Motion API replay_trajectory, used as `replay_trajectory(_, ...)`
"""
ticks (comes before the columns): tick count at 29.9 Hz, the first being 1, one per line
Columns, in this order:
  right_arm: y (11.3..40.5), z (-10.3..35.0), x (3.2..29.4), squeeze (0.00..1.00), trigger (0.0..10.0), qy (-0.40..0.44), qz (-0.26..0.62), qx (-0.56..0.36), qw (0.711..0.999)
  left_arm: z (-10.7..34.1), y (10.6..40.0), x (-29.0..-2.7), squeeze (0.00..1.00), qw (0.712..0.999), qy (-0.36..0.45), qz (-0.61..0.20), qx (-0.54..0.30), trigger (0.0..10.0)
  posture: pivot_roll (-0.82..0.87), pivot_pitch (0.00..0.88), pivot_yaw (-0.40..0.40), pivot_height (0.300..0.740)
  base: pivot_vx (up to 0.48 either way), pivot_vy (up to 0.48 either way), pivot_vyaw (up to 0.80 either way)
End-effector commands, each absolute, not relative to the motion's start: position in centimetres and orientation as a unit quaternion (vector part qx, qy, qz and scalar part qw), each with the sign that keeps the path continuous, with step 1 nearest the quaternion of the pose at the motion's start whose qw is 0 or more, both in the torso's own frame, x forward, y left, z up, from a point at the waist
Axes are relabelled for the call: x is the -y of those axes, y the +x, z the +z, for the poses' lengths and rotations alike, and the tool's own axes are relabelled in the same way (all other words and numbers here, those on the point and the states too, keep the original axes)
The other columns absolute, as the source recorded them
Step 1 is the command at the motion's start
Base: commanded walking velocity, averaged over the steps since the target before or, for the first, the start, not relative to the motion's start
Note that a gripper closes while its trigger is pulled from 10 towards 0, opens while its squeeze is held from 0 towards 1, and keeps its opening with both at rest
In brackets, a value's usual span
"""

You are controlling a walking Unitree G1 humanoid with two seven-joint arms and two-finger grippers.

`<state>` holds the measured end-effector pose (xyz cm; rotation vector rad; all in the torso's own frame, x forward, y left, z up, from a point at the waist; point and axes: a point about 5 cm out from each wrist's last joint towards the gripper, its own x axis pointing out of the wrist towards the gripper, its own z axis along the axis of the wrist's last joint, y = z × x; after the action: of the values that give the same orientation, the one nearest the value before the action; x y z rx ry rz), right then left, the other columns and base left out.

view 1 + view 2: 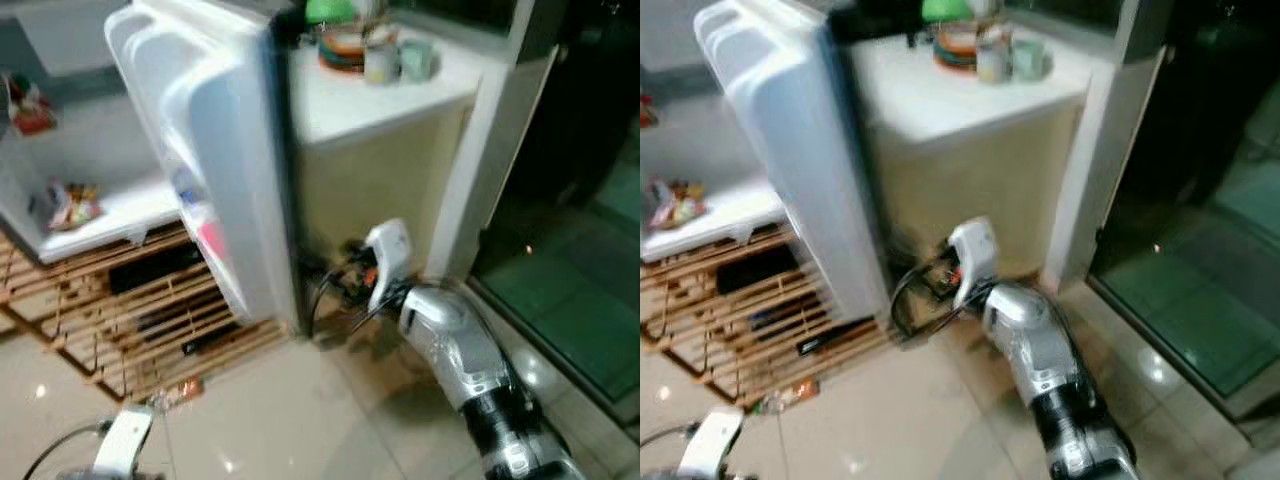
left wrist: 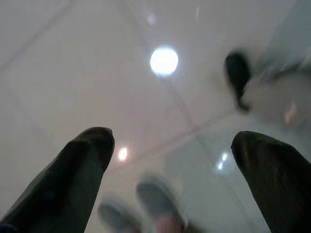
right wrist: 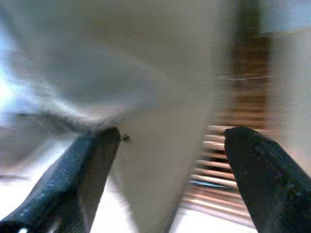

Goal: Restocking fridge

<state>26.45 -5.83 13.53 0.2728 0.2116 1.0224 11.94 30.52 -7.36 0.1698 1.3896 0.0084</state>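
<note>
Although the fridge door [image 1: 200,150] stands open and a packet [image 1: 72,205] lies on the fridge shelf [image 1: 120,215], we judge the restocking nearly done, since both grippers are spread wide and empty. The right gripper [image 3: 170,160] faces the blurred door edge and wooden rack [image 1: 150,320]; the left gripper [image 2: 170,170] hangs over tiled floor [image 2: 97,73], near what may be shoes.

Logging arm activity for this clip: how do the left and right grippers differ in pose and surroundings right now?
The right gripper is stretched forward toward the foot of the open fridge door; the left gripper hangs low over the tiled floor. The right wrist view looks at a pale panel and a wooden slatted rack; the left looks at floor tiles. Both are open and hold nothing.
</note>
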Motion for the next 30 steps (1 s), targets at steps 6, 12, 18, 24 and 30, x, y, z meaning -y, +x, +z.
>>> replay_trajectory(6, 26.3, 13.7, 10.3, 0.0, 10.0, 0.153, 0.443, -0.114, 0.876, -7.9, 10.8, -30.1, 0.0, 0.752, 0.094, -0.009, -0.652, 10.0, -0.15, 0.0, 0.138, 0.74, 0.0, 0.0, 0.0)
replay_trajectory(12, 30.4, 10.5, 14.9, 0.0, 10.0, 0.026, 0.173, -0.144, 0.974, -7.8, 14.3, -27.9, 0.0, 0.811, 0.077, -0.006, -0.58, 10.0, -0.14, 0.0, 0.109, 0.74, 0.0, 0.0, 0.0)
replay_trajectory(18, 30.8, 8.6, 16.6, 0.0, 10.0, 0.005, 0.098, -0.155, 0.983, -3.9, 22.8, -25.6, 0.0, 0.913, 0.044, -0.025, -0.406, 10.0, -0.12, 0.0, 0.086, 0.74, 0.0, 0.0, 0.0)
replay_trajectory(24, 31.7, 8.5, 17.6, 0.0, 10.0, -0.058, 0.051, -0.112, 0.991, 5.4, 30.3, -21.4, 0.0, 0.984, 0.021, -0.094, -0.151, 10.0, -0.1, 0.0, 0.067, 0.74, 0.0, 0.0, 0.0)
replay_trajectory(30, 32.3, 9.7, 18.3, 0.0, 10.0, -0.072, 0.0, -0.072, 0.995, 12.0, 32.1, -20.0, 0.0, 0.998, -0.018, -0.055, 0.011, 10.0, -0.1, 0.0, 0.06, 0.74, 0.0, 0.0, 0.0)
